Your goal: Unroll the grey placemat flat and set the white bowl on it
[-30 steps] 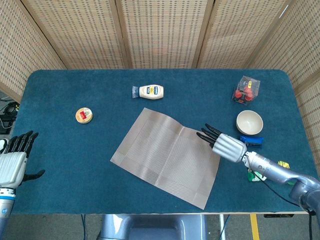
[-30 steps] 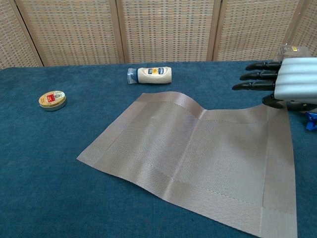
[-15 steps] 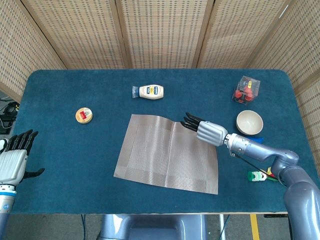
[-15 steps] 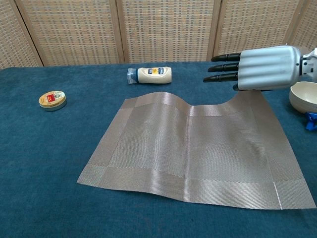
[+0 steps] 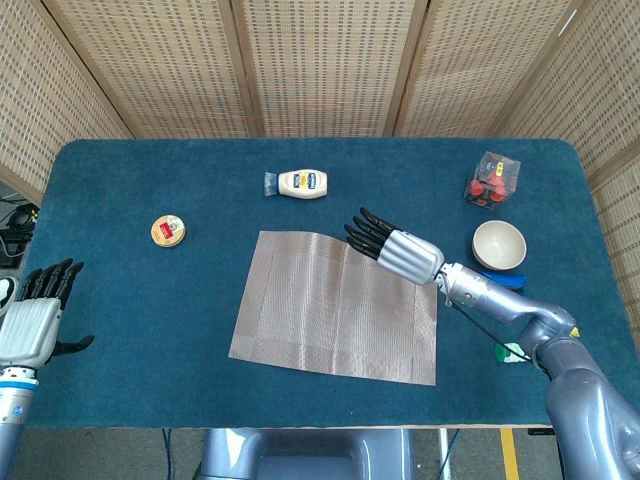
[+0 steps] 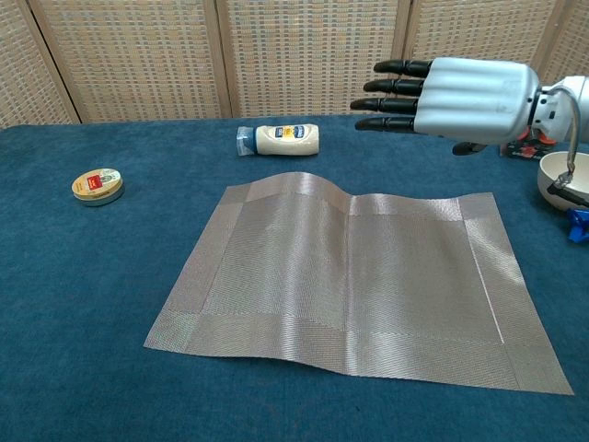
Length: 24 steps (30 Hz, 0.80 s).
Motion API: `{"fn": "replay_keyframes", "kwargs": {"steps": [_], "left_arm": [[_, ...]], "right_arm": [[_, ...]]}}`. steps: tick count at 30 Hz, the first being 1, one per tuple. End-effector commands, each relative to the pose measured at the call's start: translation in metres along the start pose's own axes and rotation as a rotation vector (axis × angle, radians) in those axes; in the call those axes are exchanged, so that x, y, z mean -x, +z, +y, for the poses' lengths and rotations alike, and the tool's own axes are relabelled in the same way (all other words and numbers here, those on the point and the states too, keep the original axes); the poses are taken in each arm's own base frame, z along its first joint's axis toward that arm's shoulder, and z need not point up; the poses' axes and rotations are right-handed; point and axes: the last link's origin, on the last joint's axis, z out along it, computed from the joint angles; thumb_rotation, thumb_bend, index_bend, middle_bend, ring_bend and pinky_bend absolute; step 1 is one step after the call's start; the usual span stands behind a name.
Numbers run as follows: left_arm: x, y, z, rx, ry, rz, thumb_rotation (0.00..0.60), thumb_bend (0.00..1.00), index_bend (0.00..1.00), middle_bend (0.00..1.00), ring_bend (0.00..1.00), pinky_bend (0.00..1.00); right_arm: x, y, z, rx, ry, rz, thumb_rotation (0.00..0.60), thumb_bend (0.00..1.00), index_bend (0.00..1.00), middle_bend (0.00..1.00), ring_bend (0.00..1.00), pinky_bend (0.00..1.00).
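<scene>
Grey woven placemat (image 5: 336,308) lies spread mid-table, a slight ridge at far edge. Right hand (image 6: 460,94) hovers above it, fingers straight and apart, empty. Next: reach right for white round bowl (image 5: 499,244), grip rim firmly, set centre-mat.

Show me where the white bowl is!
In the head view, the bowl sits on the table's right side, just right of the mat, below the clear box.

grey placemat (image 5: 335,313) unrolled, rippled; white bowl (image 5: 499,244) beside
</scene>
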Motion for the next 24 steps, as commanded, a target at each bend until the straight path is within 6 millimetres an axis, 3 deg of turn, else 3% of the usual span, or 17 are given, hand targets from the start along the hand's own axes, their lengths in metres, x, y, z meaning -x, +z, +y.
{"fn": "replay_keyframes", "kwargs": {"steps": [1, 7, 13, 17, 24], "left_arm": [[0.002, 0.003, 0.003, 0.039, -0.002, 0.006, 0.600, 0.00, 0.00, 0.00, 0.00, 0.00], [0.010, 0.016, 0.010, 0.187, 0.014, 0.046, 0.600, 0.00, 0.00, 0.00, 0.00, 0.00], [0.031, 0.051, 0.035, 0.432, 0.119, 0.026, 0.600, 0.00, 0.03, 0.00, 0.00, 0.00], [0.049, 0.070, 0.058, 0.597, 0.202, 0.022, 0.600, 0.00, 0.14, 0.00, 0.00, 0.00], [0.072, 0.100, 0.095, 0.724, 0.287, 0.014, 0.600, 0.00, 0.21, 0.00, 0.00, 0.00]], "right_arm": [[-0.012, -0.033, 0.011, 0.161, 0.134, 0.069, 0.600, 0.00, 0.00, 0.00, 0.00, 0.00], [-0.026, -0.106, 0.015, 0.416, 0.388, 0.024, 0.600, 0.00, 0.00, 0.00, 0.00, 0.00], [-0.048, -0.175, 0.004, 0.614, 0.552, -0.132, 0.600, 0.00, 0.00, 0.00, 0.00, 0.00], [-0.064, -0.209, -0.015, 0.740, 0.722, -0.215, 0.600, 0.00, 0.00, 0.00, 0.00, 0.00], [-0.077, -0.236, -0.042, 0.864, 0.905, -0.208, 0.600, 0.00, 0.00, 0.00, 0.00, 0.00]]}}
